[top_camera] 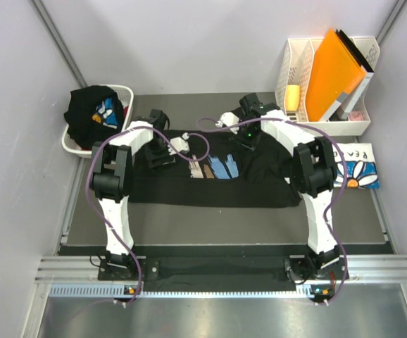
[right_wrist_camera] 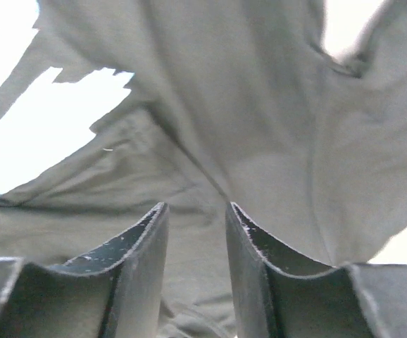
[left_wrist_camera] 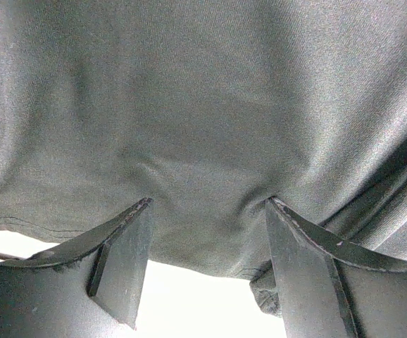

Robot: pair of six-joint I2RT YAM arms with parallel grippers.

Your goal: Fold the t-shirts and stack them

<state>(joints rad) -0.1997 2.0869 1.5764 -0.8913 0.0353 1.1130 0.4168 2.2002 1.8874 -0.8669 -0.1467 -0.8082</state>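
1 white tee point(top_camera: 355, 169) lies folded at right; the printed black tee point(top_camera: 210, 186) is spread mid-table, left gripper point(left_wrist_camera: 208, 202) with jaws wide against its cloth, right gripper point(right_wrist_camera: 196, 205) part open above it; a second black tee point(top_camera: 89, 113) waits in the basket point(top_camera: 124, 91); stacking seems unstarted.

The spread t-shirt point(top_camera: 260, 186) lies at the middle of the desk point(top_camera: 189, 225). The left gripper point(top_camera: 163, 153) is over its 9 o'clock part and the right gripper point(top_camera: 249, 135) is at its 12 o'clock edge, both arms reaching in from bases at 6 o'clock. At 10 o'clock from it, at the desk's far corner, stands the laundry basket point(top_camera: 70, 144) with a bundled t-shirt point(top_camera: 87, 116) in it. At 3 o'clock, near the spread one, lies the folded t-shirt point(top_camera: 358, 169), and behind that, at 1 o'clock, stands the file rack point(top_camera: 295, 70) with a folder point(top_camera: 334, 70) leaning in it.
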